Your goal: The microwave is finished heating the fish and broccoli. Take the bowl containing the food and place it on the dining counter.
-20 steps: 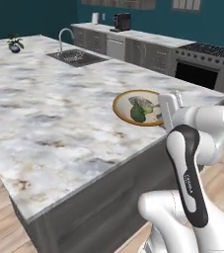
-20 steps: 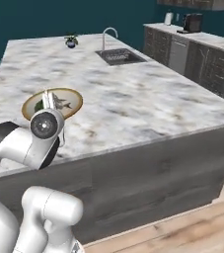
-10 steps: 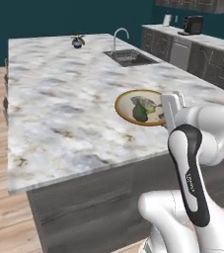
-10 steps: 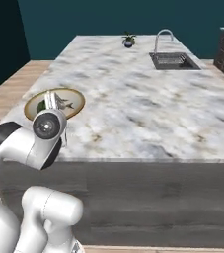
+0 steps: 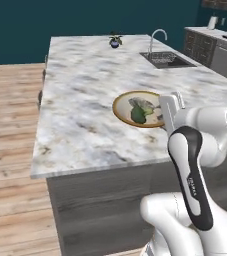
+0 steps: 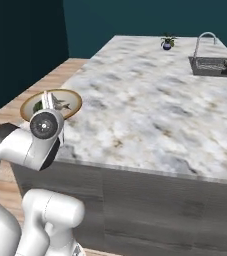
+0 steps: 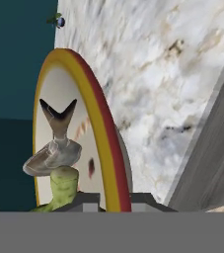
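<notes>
My gripper (image 5: 166,108) is shut on the near rim of the bowl (image 5: 141,108), holding it level in the air at the near edge of the dining counter (image 5: 80,115). The bowl is cream inside with a tan-orange rim. In it lie the pale fish (image 7: 54,150) and the green broccoli (image 7: 62,188). From the right base view the bowl (image 6: 51,104) hangs just off the left corner of the marble dining counter (image 6: 150,100), with the gripper (image 6: 49,101) on its rim. The hand view shows the fingertips (image 7: 90,198) clamping the rim. The microwave is out of view.
A sink (image 5: 166,59) with a faucet (image 5: 156,38) sits in the far right of the marble top. A small potted plant (image 5: 115,40) stands at its far end. Grey wall cabinets (image 5: 212,47) lie at the back right. Wooden floor (image 5: 10,125) spreads to the left.
The whole scene has swung across both base views as the base turned left. The bowl has stayed in the shut gripper, held the same way relative to the arm.
</notes>
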